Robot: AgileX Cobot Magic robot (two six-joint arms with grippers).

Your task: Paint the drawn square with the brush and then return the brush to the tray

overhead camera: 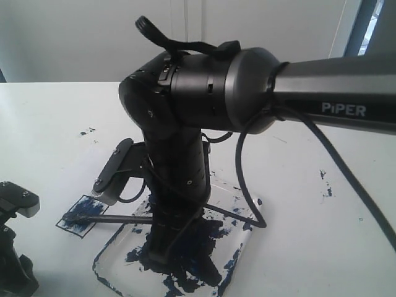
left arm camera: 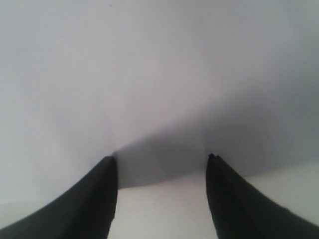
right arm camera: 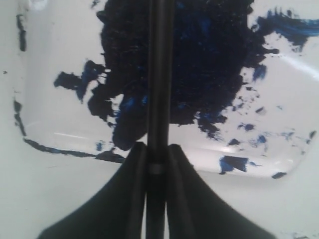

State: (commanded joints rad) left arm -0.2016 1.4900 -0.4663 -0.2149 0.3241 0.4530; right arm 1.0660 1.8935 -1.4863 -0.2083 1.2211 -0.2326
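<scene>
The brush [overhead camera: 117, 218] lies nearly level, and its dark tip rests on the drawn square [overhead camera: 79, 215], a small outlined patch streaked dark blue just left of the tray [overhead camera: 247, 213]. My right gripper [overhead camera: 159, 221] reaches down over the tray's left part and is shut on the brush shaft. In the right wrist view, the right gripper [right arm camera: 158, 147] pinches the black brush [right arm camera: 159, 74], which runs out over the tray [right arm camera: 55, 112] and its big navy blot. My left gripper [left arm camera: 162, 160] is open over bare white surface, holding nothing.
The right arm's thick black body [overhead camera: 204, 86] and its cable [overhead camera: 244, 179] hide much of the tray. The left arm's black body [overhead camera: 15, 247] sits at the lower left edge. Small paint specks [overhead camera: 325, 182] dot the white table.
</scene>
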